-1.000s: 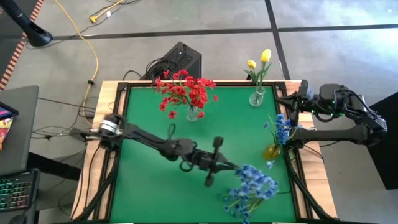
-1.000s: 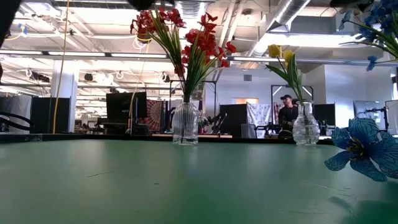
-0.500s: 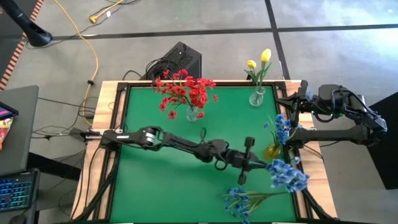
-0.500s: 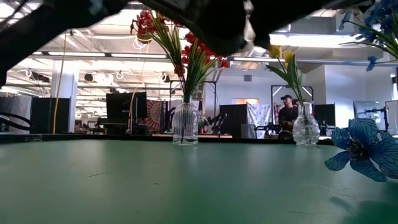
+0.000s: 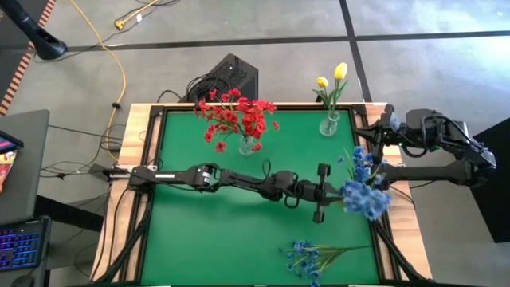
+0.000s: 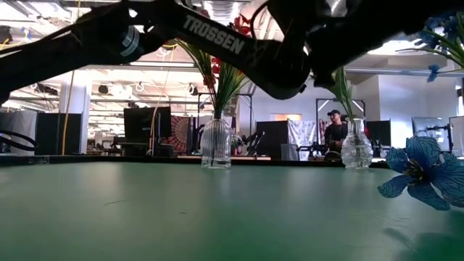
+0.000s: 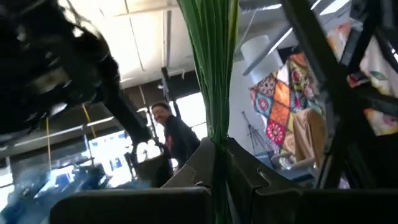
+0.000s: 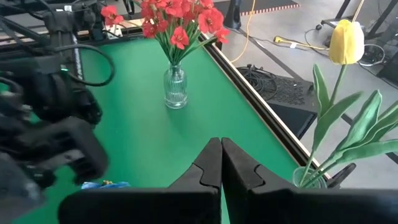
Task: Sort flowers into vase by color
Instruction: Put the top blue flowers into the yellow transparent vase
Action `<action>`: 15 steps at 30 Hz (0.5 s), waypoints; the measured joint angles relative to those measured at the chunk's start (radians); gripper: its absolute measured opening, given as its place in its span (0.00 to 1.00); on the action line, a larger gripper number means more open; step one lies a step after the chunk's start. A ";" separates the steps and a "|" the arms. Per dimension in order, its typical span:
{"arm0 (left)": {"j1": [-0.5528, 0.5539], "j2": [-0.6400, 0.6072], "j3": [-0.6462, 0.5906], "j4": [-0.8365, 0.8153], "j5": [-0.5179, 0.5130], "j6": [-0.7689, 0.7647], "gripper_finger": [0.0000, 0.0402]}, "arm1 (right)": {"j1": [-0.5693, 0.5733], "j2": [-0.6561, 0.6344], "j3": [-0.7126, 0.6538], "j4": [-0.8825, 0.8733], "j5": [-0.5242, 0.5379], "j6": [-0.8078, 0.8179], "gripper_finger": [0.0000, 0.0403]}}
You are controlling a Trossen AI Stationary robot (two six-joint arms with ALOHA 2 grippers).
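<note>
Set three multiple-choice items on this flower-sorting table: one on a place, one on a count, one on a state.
1. Where does the loose blue spray lie?
A. near the table's front edge
B. beside the red vase
C. on the floor

2. How many yellow buds stand in the clear vase at the back right?
A. one
B. two
C. four

3. What is the left hand doing?
A. resting open
B. shut on a blue spray
C. holding a vase

Key: 1 A, the loose blue spray lies on the table near its front edge. 2 B, two yellow buds show. 3 B, the left hand grips green stems, blue spray beyond.
</note>
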 joint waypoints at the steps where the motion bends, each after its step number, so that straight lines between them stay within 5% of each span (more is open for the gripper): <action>1: 0.005 0.000 0.000 -0.003 0.011 -0.008 0.00 | 0.000 0.000 0.000 0.000 0.000 0.001 0.07; 6: 0.015 0.000 -0.002 0.004 0.098 -0.037 0.00 | 0.000 -0.004 0.011 -0.068 0.005 -0.005 0.06; 11: 0.013 0.000 -0.002 0.109 0.110 -0.035 0.00 | -0.001 -0.008 0.106 -0.169 0.152 -0.008 0.06; 15: 0.014 -0.001 -0.002 0.182 0.099 -0.046 0.00 | -0.001 -0.009 0.173 -0.168 0.073 0.006 0.06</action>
